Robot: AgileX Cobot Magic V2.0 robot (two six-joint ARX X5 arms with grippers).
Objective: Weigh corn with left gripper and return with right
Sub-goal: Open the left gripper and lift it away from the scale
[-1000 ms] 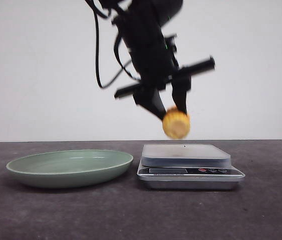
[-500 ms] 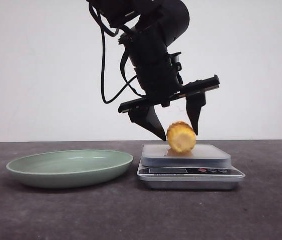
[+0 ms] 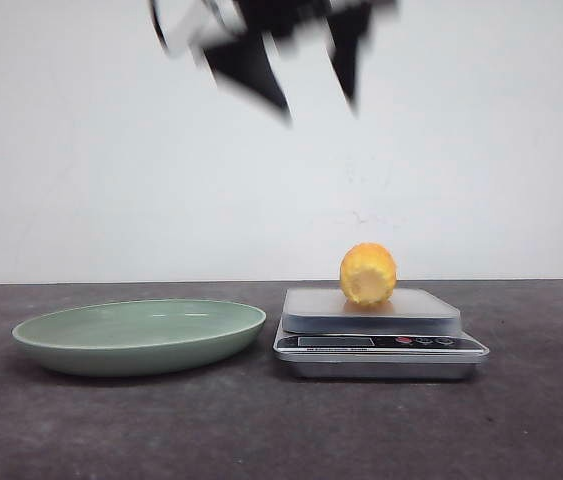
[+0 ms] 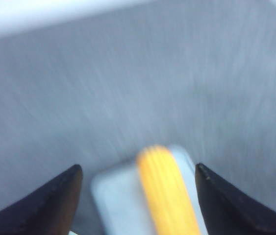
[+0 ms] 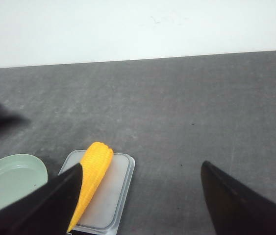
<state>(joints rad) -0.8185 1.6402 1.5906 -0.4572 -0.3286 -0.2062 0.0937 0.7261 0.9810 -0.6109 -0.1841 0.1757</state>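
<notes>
The yellow corn (image 3: 368,274) lies on the platform of the silver scale (image 3: 371,312), its end facing me. My left gripper (image 3: 316,85) is open and empty, blurred, high above the scale at the top of the front view. In the left wrist view the corn (image 4: 167,193) shows blurred on the scale (image 4: 115,196), far below the spread fingers (image 4: 54,200). My right gripper (image 5: 140,169) is open and empty, high over the table. In the right wrist view the corn (image 5: 92,178) lies lengthwise on the scale (image 5: 113,196), partly behind one finger (image 5: 39,205).
A shallow green plate (image 3: 141,335) sits left of the scale on the dark table; its rim also shows in the right wrist view (image 5: 10,178). A white wall stands behind the table.
My left gripper opened, let go of the corn on the scale, and rose fast to the top of the view. The corn now rests alone on the platform.
</notes>
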